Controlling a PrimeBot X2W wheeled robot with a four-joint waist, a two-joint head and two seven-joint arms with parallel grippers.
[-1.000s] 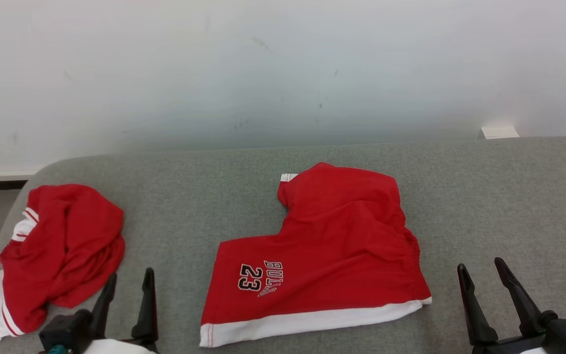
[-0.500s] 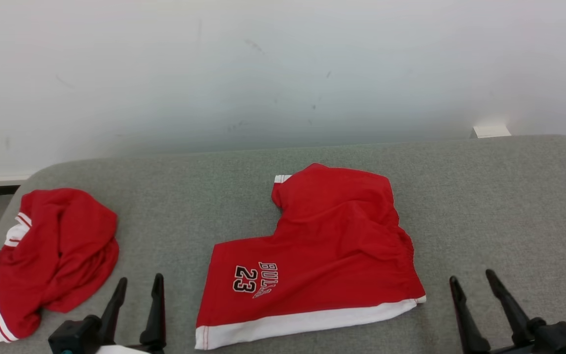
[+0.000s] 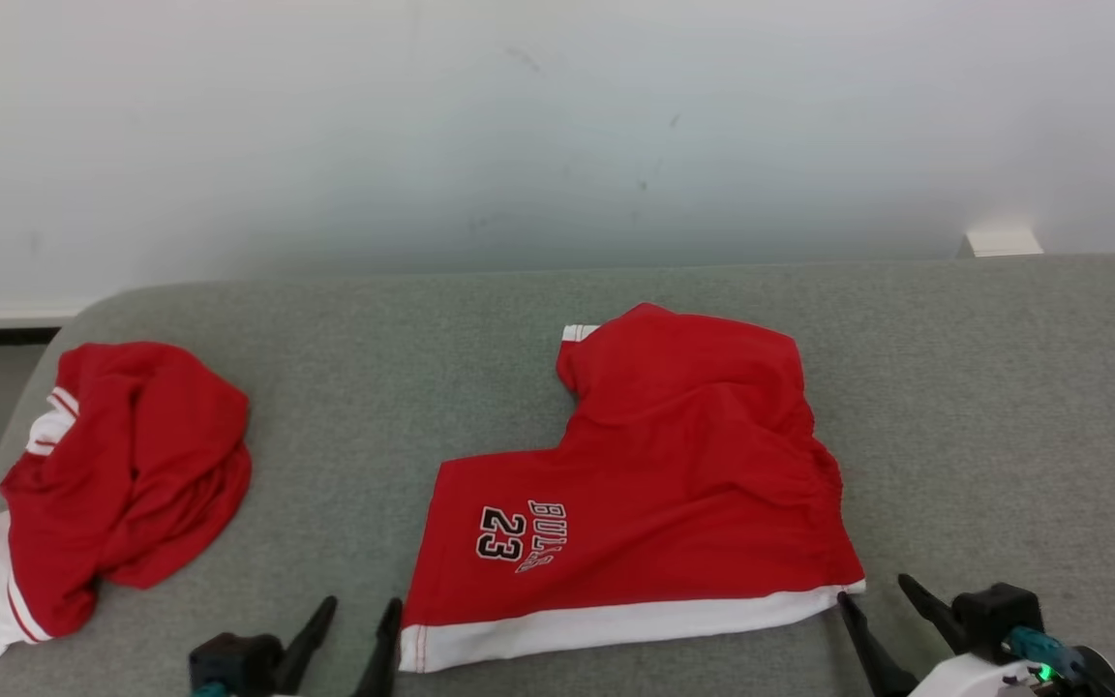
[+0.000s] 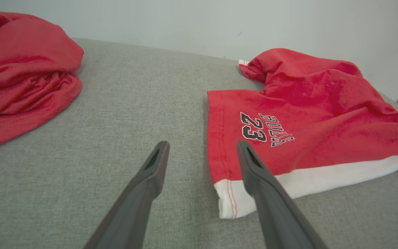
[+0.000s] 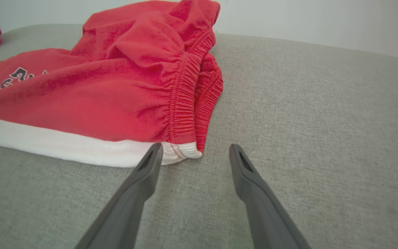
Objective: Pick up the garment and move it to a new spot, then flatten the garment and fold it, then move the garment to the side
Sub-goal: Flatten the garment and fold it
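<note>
Red shorts (image 3: 674, 484) with a white side band and a black "23" print lie folded in an L shape in the middle of the grey cushion (image 3: 1003, 407). They also appear in the left wrist view (image 4: 306, 114) and in the right wrist view (image 5: 116, 86). My left gripper (image 3: 359, 620) stands open at the shorts' near left corner, its right finger (image 4: 254, 173) over the white hem. At the near right corner my right gripper (image 3: 877, 595) is open, with the elastic waistband corner (image 5: 185, 148) just ahead of its fingertips. Neither holds anything.
A second red and white garment (image 3: 103, 484) lies crumpled at the cushion's left end, also in the left wrist view (image 4: 19, 76). A pale wall (image 3: 557, 126) rises behind the cushion. A small white block (image 3: 1001, 242) sits at the far right against the wall.
Both grippers have moved inward toward the shorts' near corners and sit lower in the picture. The camera has shifted slightly. The shorts and the crumpled garment lie as before.
</note>
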